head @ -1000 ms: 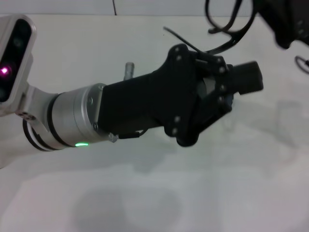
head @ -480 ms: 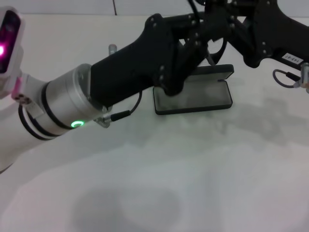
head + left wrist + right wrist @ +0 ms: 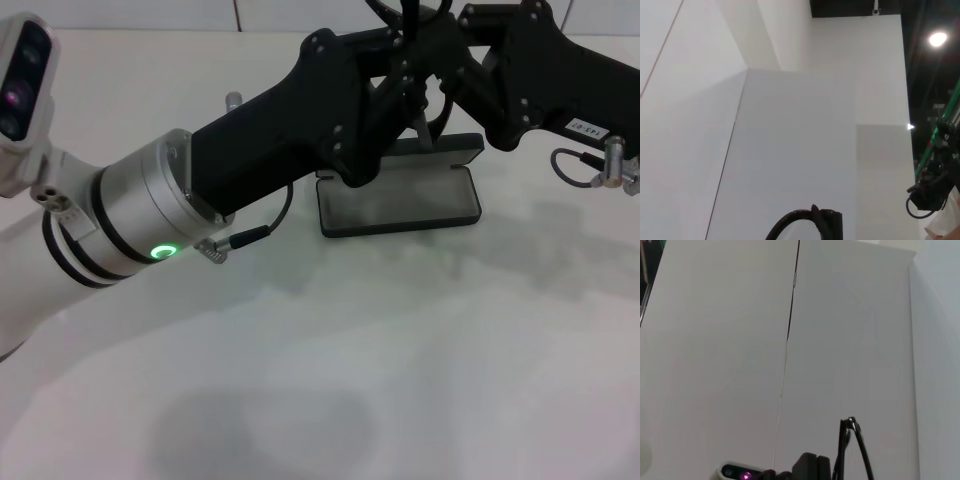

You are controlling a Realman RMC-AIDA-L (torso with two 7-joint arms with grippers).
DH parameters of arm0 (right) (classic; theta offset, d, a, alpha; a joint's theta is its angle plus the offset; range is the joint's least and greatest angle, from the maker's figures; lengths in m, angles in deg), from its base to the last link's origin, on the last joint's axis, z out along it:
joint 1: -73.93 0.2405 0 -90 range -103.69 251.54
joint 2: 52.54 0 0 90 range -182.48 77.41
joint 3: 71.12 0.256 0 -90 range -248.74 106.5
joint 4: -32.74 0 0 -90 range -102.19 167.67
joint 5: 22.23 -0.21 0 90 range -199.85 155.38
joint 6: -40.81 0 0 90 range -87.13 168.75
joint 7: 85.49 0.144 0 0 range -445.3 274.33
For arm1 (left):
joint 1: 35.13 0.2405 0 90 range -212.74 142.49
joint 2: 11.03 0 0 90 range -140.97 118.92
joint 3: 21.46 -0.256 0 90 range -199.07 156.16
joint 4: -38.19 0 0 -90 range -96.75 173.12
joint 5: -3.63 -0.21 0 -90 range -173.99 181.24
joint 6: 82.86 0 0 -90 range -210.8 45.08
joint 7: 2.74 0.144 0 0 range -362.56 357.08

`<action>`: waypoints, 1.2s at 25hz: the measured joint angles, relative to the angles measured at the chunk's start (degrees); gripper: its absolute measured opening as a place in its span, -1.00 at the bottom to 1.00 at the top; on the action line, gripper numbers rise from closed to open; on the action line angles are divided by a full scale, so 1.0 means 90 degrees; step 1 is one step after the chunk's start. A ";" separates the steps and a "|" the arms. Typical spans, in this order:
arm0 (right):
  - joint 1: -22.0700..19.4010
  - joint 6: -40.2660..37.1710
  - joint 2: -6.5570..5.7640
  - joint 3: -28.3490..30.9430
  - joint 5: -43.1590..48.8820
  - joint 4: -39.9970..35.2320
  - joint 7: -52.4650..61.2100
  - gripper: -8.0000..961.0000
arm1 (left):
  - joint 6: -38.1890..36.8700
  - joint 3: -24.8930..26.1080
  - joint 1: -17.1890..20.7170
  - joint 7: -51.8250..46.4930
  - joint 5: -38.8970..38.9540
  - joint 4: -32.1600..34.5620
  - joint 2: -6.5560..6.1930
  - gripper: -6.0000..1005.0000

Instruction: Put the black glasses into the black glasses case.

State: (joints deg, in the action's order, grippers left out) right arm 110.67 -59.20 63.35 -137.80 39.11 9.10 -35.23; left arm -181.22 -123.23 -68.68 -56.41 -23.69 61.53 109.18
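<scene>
The black glasses case (image 3: 400, 205) lies open on the white table, grey lining up, its lid (image 3: 445, 150) at the far side. Above and behind it my two black grippers meet. The left gripper (image 3: 405, 60) reaches in from the left and the right gripper (image 3: 462, 45) from the right. Between them are the black glasses (image 3: 385, 12), of which only thin parts of the frame show at the top edge and below the grippers. A curved black rim of the glasses (image 3: 800, 220) shows in the left wrist view, and the upright frame of the glasses (image 3: 856, 450) in the right wrist view. The grip points are hidden.
A small silver post (image 3: 233, 100) sticks out from the left arm. A cable with a metal plug (image 3: 600, 172) hangs from the right arm. Bare white tabletop (image 3: 400, 380) spreads in front of the case.
The left gripper has moved away from over the case toward the glasses, uncovering the open case. The right gripper came in from the top right with the glasses.
</scene>
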 joint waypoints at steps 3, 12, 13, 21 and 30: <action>0.0000 0.0031 -0.0002 0.0000 0.0000 0.0000 -0.0015 -0.84 | 0.0002 0.0000 -0.0002 -0.0018 0.0014 -0.0024 -0.0002 -0.90; -0.0189 0.0400 -0.0076 0.0109 -0.0043 -0.0113 -0.0028 -0.84 | -0.0062 0.0000 0.0198 -0.0350 -0.0030 -0.0056 -0.0117 -0.90; -0.0246 0.0475 -0.0090 0.0127 -0.0029 -0.0179 -0.0028 -0.84 | -0.0089 -0.0001 0.0259 -0.0378 -0.0042 -0.0055 -0.0158 -0.90; -0.0626 0.1440 -0.0137 0.0073 0.1569 -0.1558 0.0398 -0.84 | -0.0694 0.0642 0.1178 -0.0382 -0.0058 -0.0056 -0.0449 -0.90; -0.0551 0.2867 -0.0022 -0.1026 0.4374 -0.3704 0.2234 -0.84 | -0.0756 0.0909 0.1436 -0.0304 -0.0075 -0.0208 -0.0409 -0.90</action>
State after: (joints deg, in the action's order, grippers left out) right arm 105.71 -33.39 63.15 -147.04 78.48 -24.24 -15.13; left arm -188.02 -115.05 -55.76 -59.15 -24.37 59.66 105.49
